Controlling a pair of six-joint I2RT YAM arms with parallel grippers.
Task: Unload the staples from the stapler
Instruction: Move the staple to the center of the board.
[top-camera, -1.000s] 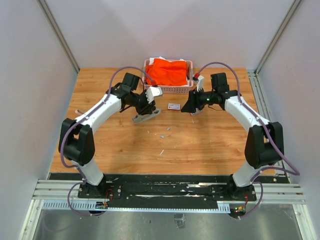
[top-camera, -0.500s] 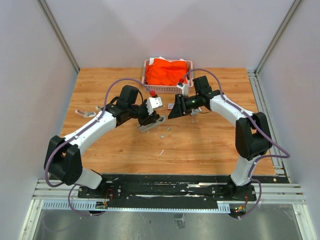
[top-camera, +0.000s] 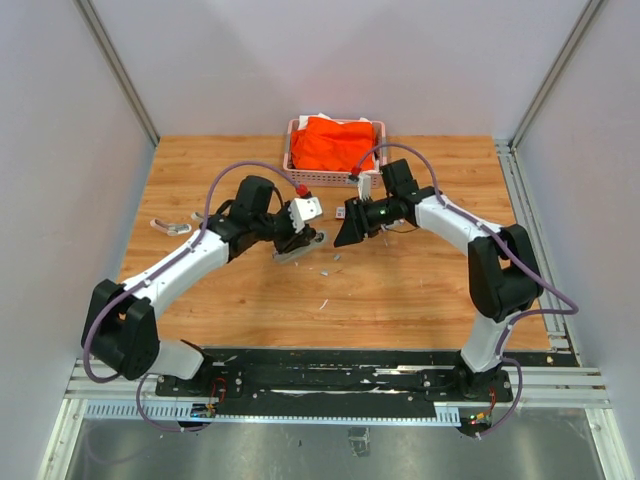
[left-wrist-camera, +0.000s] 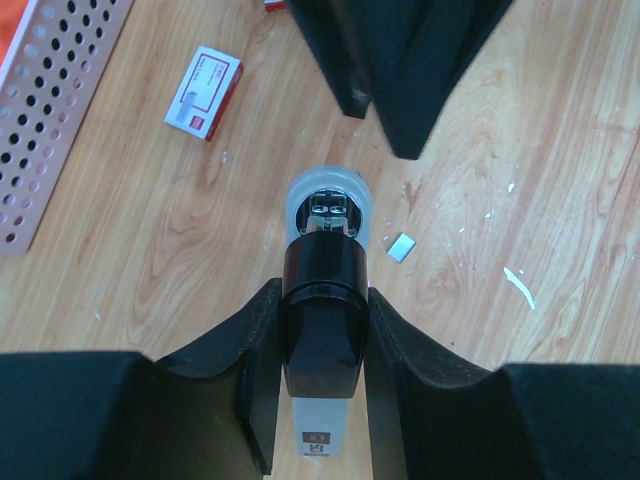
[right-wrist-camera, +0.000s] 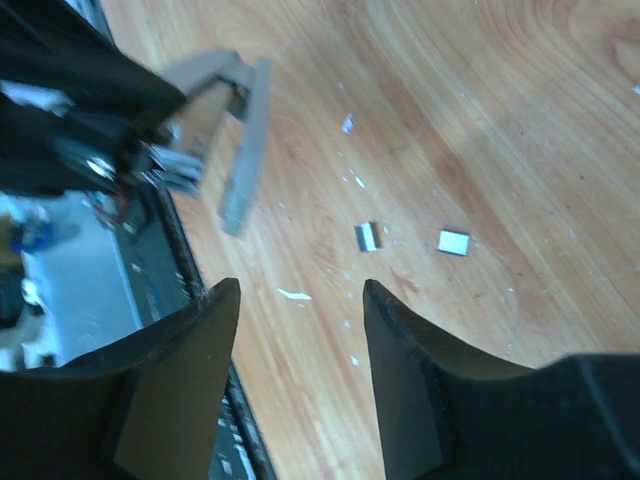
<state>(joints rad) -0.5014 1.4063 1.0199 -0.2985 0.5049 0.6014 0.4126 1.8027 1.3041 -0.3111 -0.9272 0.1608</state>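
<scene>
The left gripper (left-wrist-camera: 322, 290) is clenched on a black-and-grey plastic stapler (left-wrist-camera: 320, 340). Its two black fingers (left-wrist-camera: 250, 370) press the flanks of the body, and the stapler's rounded translucent nose points away from the wrist. In the right wrist view the stapler is hinged open, its grey halves splayed apart above the wooden table (top-camera: 420, 290). The right gripper (right-wrist-camera: 298, 300) is released, jaws well apart with nothing between them. It hovers near the stapler's nose without touching it.

Both white arms reach in from the near edge and bend toward each other over mid-table. The left arm (top-camera: 190, 262) stretches long and low. The right arm (top-camera: 460, 225) folds at the elbow, its wrist tipped down toward the stapler. Behind them sits a pink perforated plastic basket (top-camera: 335, 180) holding an orange cloth (top-camera: 335, 143).

A small white cardboard box with a red label (left-wrist-camera: 204, 78) lies flat on the wood near the basket (its print is too fine to read, as is a tiny tag on the stapler's rear end).

The staples (right-wrist-camera: 366, 236), short silvery strips and bits, lie loose on the table just below and beside the stapler's nose. Whether any sit inside the stapler cannot be told.
</scene>
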